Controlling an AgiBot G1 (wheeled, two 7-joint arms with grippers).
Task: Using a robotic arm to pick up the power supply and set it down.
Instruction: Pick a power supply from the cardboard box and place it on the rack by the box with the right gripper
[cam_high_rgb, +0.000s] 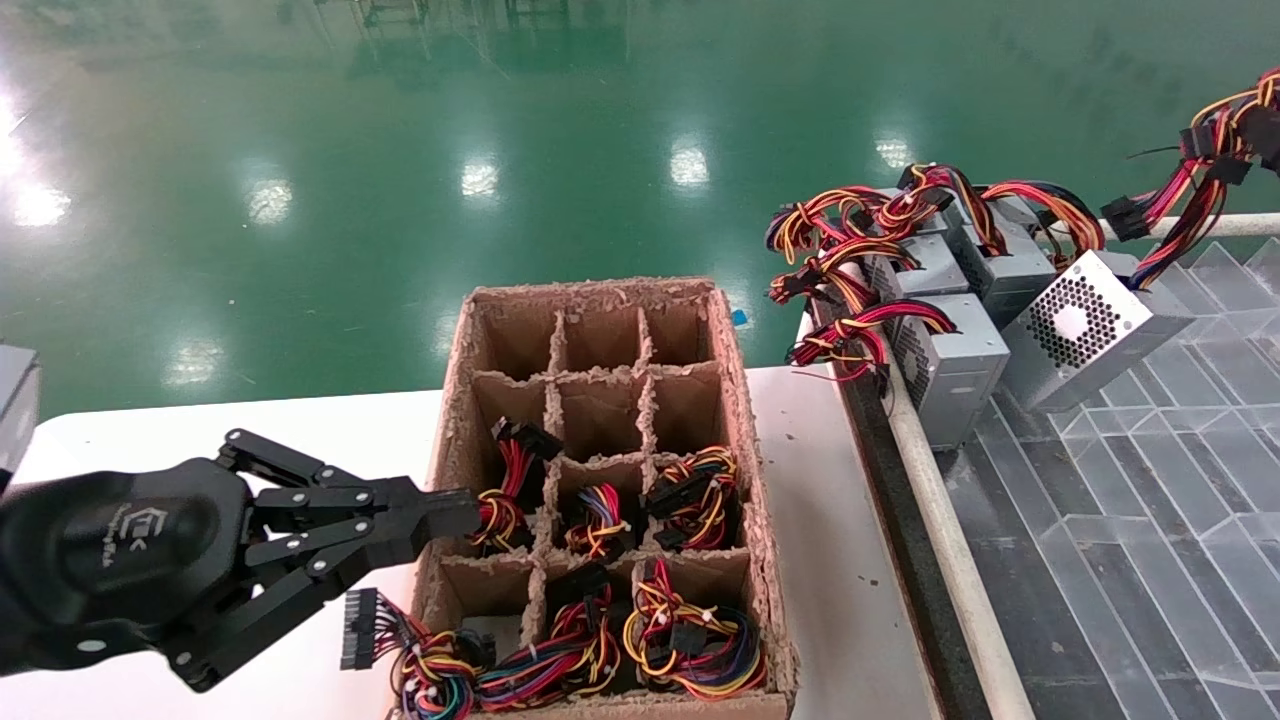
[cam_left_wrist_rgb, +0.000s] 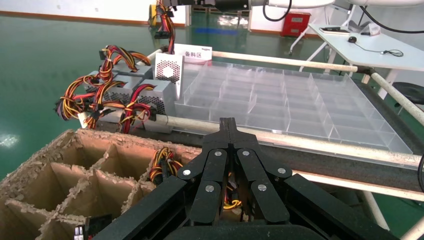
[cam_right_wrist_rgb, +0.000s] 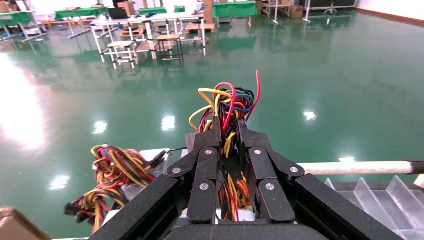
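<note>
Right end effector clamped on wire bundle; left end effector closed, empty.

You face a glossy green floor with lamp glare at twelve o'clock; white tables and a stool stand far off.

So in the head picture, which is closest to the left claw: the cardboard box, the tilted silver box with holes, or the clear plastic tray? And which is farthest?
1. The cardboard box: the left claw sits at its left edge.
2. The tilted power supply: far off to the right, on the tray's back edge.
3. The clear tray: also far right; too close to call against the power supply.
</note>
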